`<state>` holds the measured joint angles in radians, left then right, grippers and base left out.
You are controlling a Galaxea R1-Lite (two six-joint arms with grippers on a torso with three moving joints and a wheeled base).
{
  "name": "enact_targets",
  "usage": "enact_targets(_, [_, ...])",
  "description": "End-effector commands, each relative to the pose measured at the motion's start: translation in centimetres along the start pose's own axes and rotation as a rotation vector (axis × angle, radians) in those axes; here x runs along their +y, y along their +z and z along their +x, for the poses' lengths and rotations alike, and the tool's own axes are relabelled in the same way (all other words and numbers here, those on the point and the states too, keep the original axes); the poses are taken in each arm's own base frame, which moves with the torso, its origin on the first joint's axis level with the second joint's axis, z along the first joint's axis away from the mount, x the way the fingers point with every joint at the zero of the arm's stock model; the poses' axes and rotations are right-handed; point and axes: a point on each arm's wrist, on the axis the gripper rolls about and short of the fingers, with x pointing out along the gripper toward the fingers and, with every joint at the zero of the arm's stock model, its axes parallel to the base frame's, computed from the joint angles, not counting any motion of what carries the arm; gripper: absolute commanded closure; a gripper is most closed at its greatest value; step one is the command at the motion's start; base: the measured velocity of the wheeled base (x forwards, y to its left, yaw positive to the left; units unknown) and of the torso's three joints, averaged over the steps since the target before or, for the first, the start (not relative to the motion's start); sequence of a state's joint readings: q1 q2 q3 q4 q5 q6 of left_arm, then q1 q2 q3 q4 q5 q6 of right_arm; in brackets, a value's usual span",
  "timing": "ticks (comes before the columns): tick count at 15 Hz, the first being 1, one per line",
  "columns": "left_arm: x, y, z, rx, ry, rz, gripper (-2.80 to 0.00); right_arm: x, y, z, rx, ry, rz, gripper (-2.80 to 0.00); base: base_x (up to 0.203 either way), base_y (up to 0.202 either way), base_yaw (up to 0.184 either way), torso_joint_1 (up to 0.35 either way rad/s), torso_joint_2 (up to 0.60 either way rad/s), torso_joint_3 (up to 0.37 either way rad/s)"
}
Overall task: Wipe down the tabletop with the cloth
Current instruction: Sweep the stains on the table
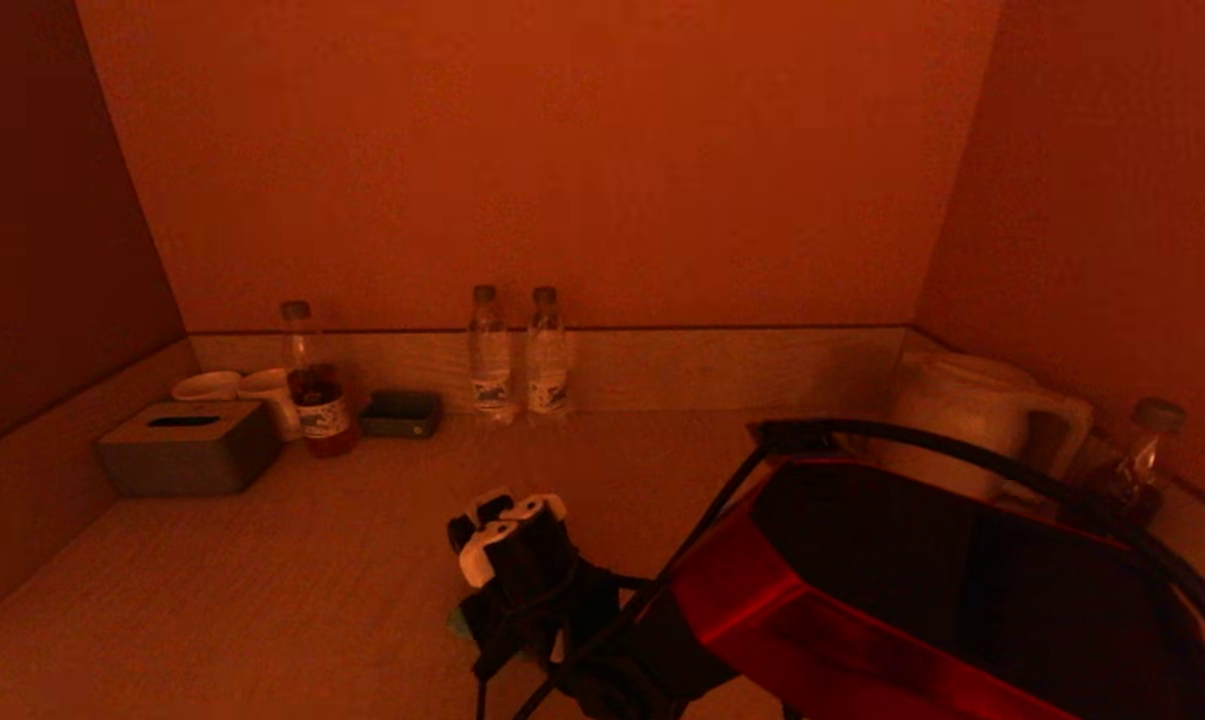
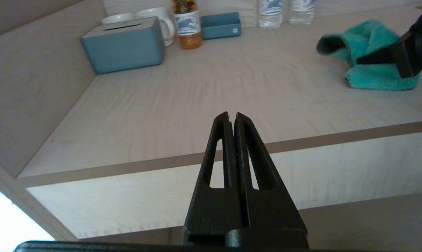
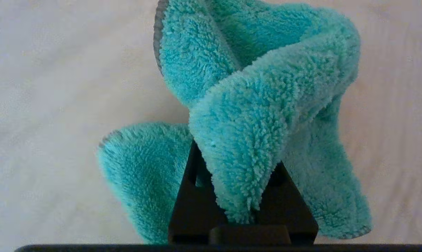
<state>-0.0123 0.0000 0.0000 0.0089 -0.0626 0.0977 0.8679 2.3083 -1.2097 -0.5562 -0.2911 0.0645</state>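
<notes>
I see the teal cloth (image 3: 267, 115) bunched between the fingers of my right claw (image 3: 244, 196), which grips a fold of it while the rest lies on the table (image 2: 203, 87). Open bare wood stretches from this claw toward the tissue box (image 2: 125, 45). My left claw (image 2: 232, 120) hangs clenched and empty off the table's front edge.

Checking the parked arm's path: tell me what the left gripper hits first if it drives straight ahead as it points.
Probably the small tray or the back wall: the shut left gripper sits off the table, aimed level over it. Depth is unclear.
</notes>
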Motion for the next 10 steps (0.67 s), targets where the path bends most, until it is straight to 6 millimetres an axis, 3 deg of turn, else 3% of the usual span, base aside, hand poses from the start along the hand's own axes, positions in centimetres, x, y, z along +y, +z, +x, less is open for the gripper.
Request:
enact_targets(1, [0.0, 0.0, 0.0, 0.0, -0.002, 0.001, 0.0, -1.0, 0.0, 0.1, -0.017, -0.02, 0.016, 0.0, 0.0, 0.0, 0.0, 0.0, 0.0, 0.0])
enact_targets(4, [0.0, 0.0, 0.0, 0.0, 0.0, 0.0, 0.0, -2.1, 0.0, 0.2, -0.017, -0.042, 0.029, 0.0, 0.0, 0.0, 0.0, 0.0, 0.0, 0.0])
enact_targets(10, [0.0, 0.0, 0.0, 0.0, -0.002, 0.001, 0.0, -8.8, 0.6, 1.0, -0.021, -0.177, 0.11, 0.0, 0.0, 0.0, 0.0, 0.0, 0.0, 0.0])
